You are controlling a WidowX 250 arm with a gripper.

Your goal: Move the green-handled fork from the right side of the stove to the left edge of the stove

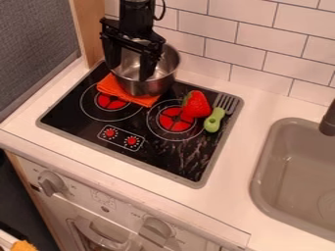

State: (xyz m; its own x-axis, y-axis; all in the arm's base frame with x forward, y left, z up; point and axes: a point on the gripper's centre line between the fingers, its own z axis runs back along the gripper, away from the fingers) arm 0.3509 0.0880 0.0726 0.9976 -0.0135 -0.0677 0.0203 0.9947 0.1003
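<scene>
The black gripper (130, 72) hangs at the upper left over the back of the stove, its fingers apart and pointing down. One finger stands at the left side of a silver metal pot (147, 88); the other is over the pot's inside. An orange cloth (124, 93) lies at the pot's front left, partly hidden by the pot. Right of the pot, a red strawberry (196, 105) lies on the back part of the right burner. Beside it is a fork with a green handle (213, 120), its grey tines pointing toward the wall.
The black stove top (163, 161) has red burner marks and two red knobs printed near its front. A grey sink (294, 171) with a dark faucet (328, 120) is at the right. White wall tiles (268, 37) rise behind the counter, with a wooden post (89, 32) at the left.
</scene>
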